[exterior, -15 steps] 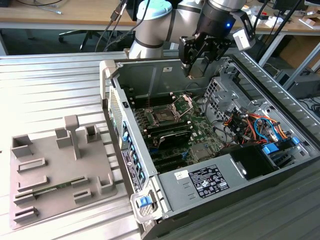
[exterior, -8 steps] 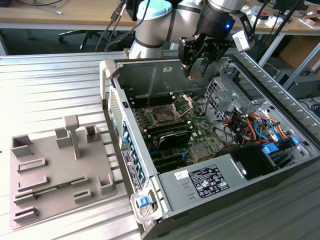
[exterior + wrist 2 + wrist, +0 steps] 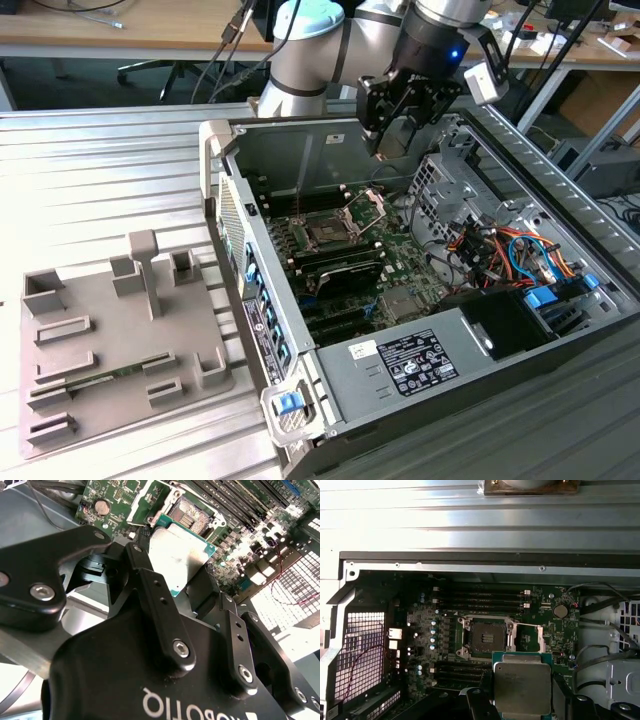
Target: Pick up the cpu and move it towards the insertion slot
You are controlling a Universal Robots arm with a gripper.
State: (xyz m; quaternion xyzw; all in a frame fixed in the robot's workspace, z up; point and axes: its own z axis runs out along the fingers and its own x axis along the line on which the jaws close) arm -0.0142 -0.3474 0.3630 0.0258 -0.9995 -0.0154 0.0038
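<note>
In both wrist views my gripper [image 3: 175, 570] [image 3: 522, 696] is shut on the cpu [image 3: 177, 555] [image 3: 522, 682], a flat square chip with a pale silver top and a green edge, clamped by two opposite sides between the black fingers [image 3: 150, 585]. The exterior view places the gripper [image 3: 390, 140] high over the open computer case, above its back part. Below it on the green motherboard lies the insertion slot [image 3: 325, 232] [image 3: 487, 639] [image 3: 192, 515], a dark square in a silver frame whose hinged plate [image 3: 368, 208] is swung open. The cpu hangs well above the slot and apart from it.
The case walls [image 3: 225, 190] ring the board. Beside the slot run long black RAM slots [image 3: 345, 265]. A metal drive cage [image 3: 440, 185] and coloured cables [image 3: 500, 250] stand at the exterior view's right. A grey tray [image 3: 100, 330] holding a green memory stick [image 3: 110, 375] lies outside the case.
</note>
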